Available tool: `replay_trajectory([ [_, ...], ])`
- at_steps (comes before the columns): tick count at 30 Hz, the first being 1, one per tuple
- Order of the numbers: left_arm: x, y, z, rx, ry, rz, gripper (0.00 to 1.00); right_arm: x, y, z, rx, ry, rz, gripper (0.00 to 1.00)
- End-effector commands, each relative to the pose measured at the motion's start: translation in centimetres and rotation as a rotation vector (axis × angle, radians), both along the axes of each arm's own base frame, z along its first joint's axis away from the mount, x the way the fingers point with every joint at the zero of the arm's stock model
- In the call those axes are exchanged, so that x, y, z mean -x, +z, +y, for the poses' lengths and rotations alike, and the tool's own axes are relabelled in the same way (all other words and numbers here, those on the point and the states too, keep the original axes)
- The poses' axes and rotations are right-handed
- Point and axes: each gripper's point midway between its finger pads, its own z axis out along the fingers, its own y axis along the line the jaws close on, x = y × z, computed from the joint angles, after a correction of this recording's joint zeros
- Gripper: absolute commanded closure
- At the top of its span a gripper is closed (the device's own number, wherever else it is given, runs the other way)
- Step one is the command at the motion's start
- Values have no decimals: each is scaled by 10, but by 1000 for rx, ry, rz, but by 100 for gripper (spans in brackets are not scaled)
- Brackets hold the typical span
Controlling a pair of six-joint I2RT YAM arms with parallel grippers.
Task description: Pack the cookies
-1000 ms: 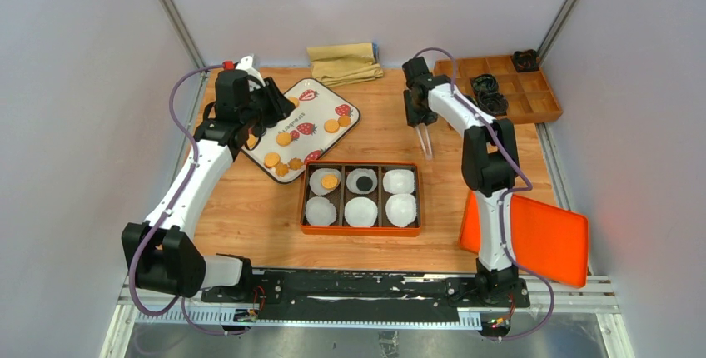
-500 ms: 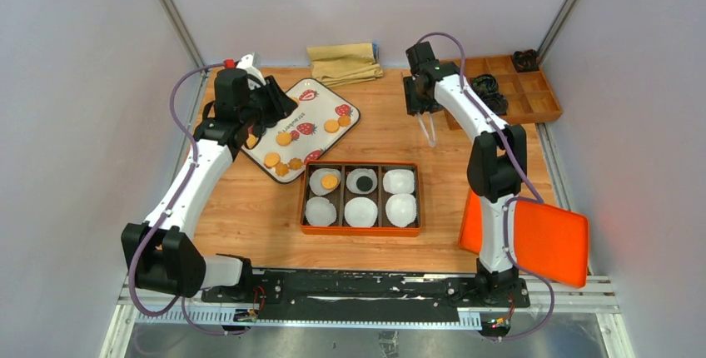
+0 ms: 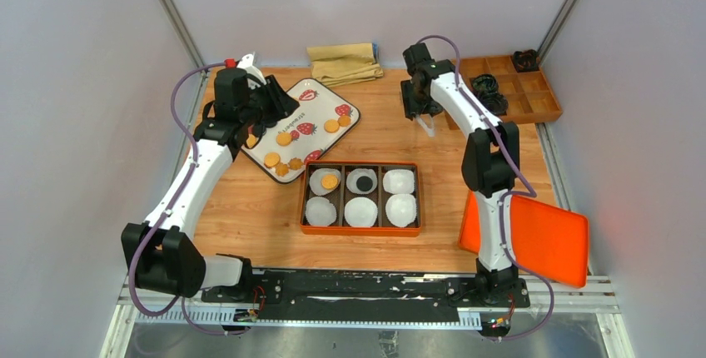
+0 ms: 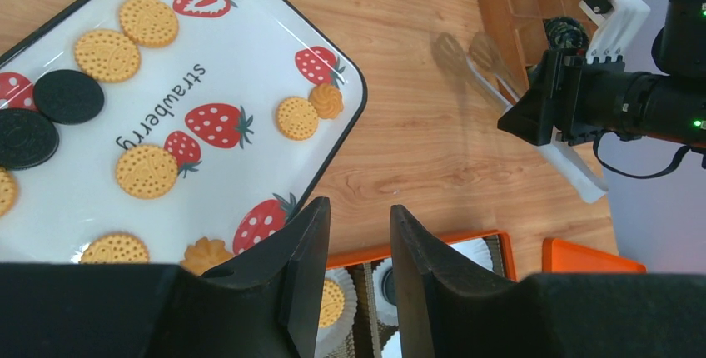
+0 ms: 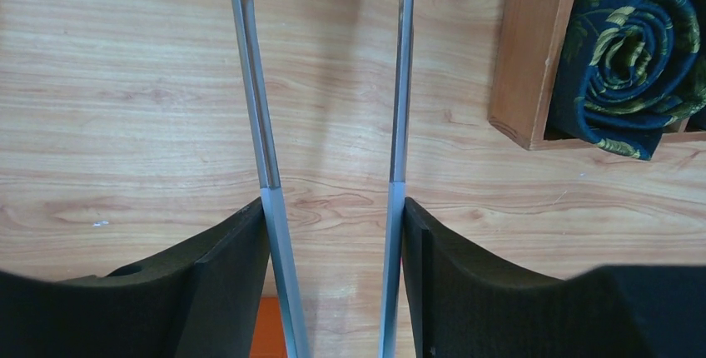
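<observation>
Golden and black cookies (image 3: 284,138) lie on a white strawberry-print plate (image 3: 318,105) at the back left; the left wrist view shows them too (image 4: 106,55). An orange box (image 3: 360,164) holds six white paper cups, one with a golden cookie (image 3: 330,181) and one with a black cookie (image 3: 363,182). My left gripper (image 3: 277,106) hovers over the plate, open and empty (image 4: 358,208). My right gripper (image 3: 420,112) holds metal tongs (image 5: 254,83) over bare wood behind the box, the tong arms spread and holding nothing.
A folded tan cloth (image 3: 344,62) lies at the back. A wooden compartment tray (image 3: 533,110) with dark rolled items (image 5: 633,50) stands at the back right. An orange lid (image 3: 545,237) leans at the right near the arm base.
My right arm has lifted the tongs a little, almost straight up. The left arm has not moved.
</observation>
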Motion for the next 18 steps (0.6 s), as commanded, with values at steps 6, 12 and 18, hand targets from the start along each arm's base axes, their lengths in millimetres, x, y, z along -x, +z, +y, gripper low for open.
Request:
replay_trajectory([
  [6, -1, 19, -6, 16, -28, -51, 61, 8, 13, 6, -9, 6, 0, 40],
  [12, 0, 20, -7, 24, -32, -50, 61, 23, 16, 15, -41, 21, 18, 40],
  [18, 2, 21, -8, 32, -36, -54, 61, 32, 26, 34, -39, 69, -13, 40],
])
